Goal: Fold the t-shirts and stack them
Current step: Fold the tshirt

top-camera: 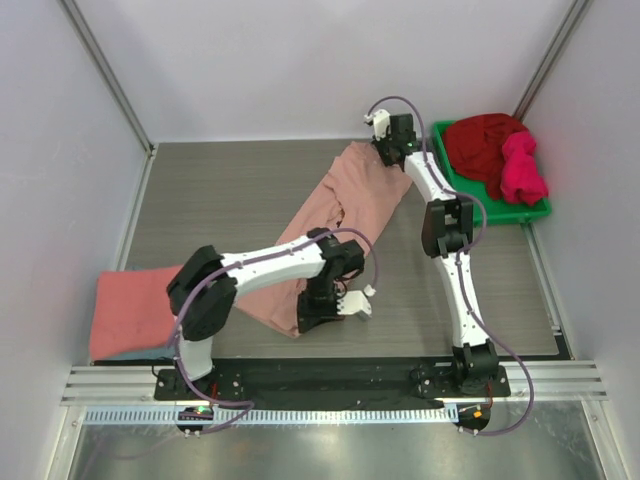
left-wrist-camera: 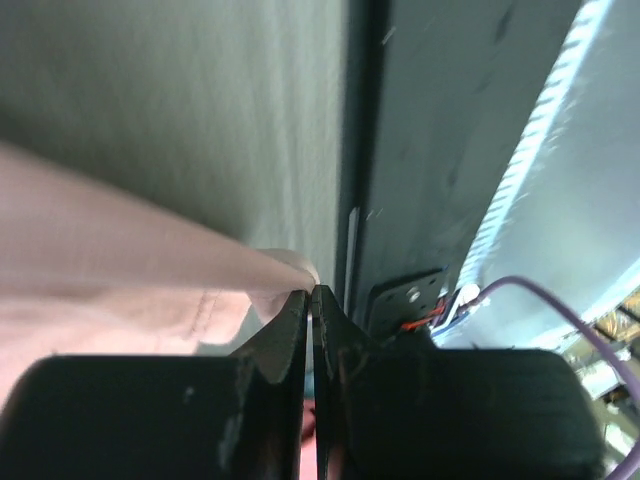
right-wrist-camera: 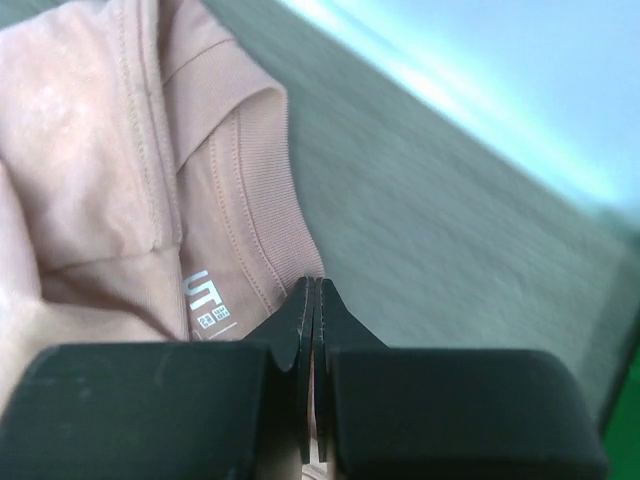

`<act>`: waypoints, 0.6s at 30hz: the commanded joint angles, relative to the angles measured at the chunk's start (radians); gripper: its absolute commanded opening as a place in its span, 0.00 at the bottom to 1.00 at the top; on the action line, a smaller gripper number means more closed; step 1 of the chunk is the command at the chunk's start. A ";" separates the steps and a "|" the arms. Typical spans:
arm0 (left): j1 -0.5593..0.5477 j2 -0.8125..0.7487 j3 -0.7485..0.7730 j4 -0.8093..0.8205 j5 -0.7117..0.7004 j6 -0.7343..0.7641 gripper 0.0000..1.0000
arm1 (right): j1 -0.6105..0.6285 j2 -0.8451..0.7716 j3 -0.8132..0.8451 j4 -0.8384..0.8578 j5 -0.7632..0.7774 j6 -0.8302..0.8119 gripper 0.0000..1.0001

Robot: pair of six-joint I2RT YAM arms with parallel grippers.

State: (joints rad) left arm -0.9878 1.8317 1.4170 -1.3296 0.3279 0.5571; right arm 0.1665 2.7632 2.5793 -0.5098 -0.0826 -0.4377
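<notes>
5 tees are showing. 1 of them, the pale pink tee (top-camera: 340, 200), is lying stretched in a diagonal band across the middle of the surface (top-camera: 230, 180), running from the near edge toward the far right corner. The left gripper (left-wrist-camera: 312, 292) is clamping its near end: the jaws are pressing together, with a drawn-out point of pink cloth ending between them. The right gripper (right-wrist-camera: 315, 285) is pinching the far end at the ribbed collar (right-wrist-camera: 265, 200), jaws clenched on the fabric just beside the printed neck label (right-wrist-camera: 203, 300). The coral-red tee (top-camera: 135, 310) is lying folded flat at the near left corner, lapping over the left edge. The dark red tee (top-camera: 480, 140) and the magenta tee (top-camera: 522, 170) are sitting bunched in the green bin (top-camera: 500, 212) at the far right corner — the magenta one resting against the dark red.
</notes>
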 commanded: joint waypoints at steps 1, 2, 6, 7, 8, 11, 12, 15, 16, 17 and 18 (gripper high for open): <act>-0.074 0.075 0.075 -0.209 0.123 -0.019 0.02 | 0.048 0.067 0.015 0.141 0.038 -0.018 0.01; -0.087 0.093 0.089 -0.195 0.137 -0.020 0.02 | 0.054 0.072 0.013 0.180 0.038 -0.016 0.01; -0.130 0.217 0.164 -0.149 0.171 -0.036 0.02 | 0.076 0.098 0.025 0.374 0.034 0.013 0.01; -0.146 0.233 0.195 -0.140 0.175 -0.040 0.02 | 0.079 0.104 0.033 0.396 0.024 0.031 0.01; -0.152 0.248 0.207 -0.132 0.181 -0.043 0.02 | 0.087 0.110 0.039 0.415 0.018 0.042 0.01; -0.175 0.294 0.267 -0.106 0.197 -0.069 0.02 | 0.102 0.125 0.044 0.502 0.004 0.054 0.01; -0.178 0.305 0.284 -0.103 0.201 -0.075 0.02 | 0.106 0.131 0.047 0.558 0.004 0.056 0.01; -0.186 0.333 0.327 -0.095 0.223 -0.094 0.04 | 0.116 0.168 0.088 0.622 0.004 0.065 0.01; -0.186 0.336 0.332 -0.089 0.220 -0.097 0.07 | 0.116 0.174 0.093 0.635 0.004 0.073 0.01; -0.186 0.336 0.336 -0.083 0.214 -0.098 0.10 | 0.117 0.179 0.096 0.648 -0.005 0.091 0.01; -0.186 0.336 0.350 -0.071 0.198 -0.100 0.11 | 0.116 0.180 0.104 0.657 -0.014 0.099 0.01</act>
State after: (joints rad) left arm -1.1618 2.1708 1.7218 -1.3193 0.4877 0.4824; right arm 0.2802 2.9307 2.6240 0.0212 -0.0738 -0.3859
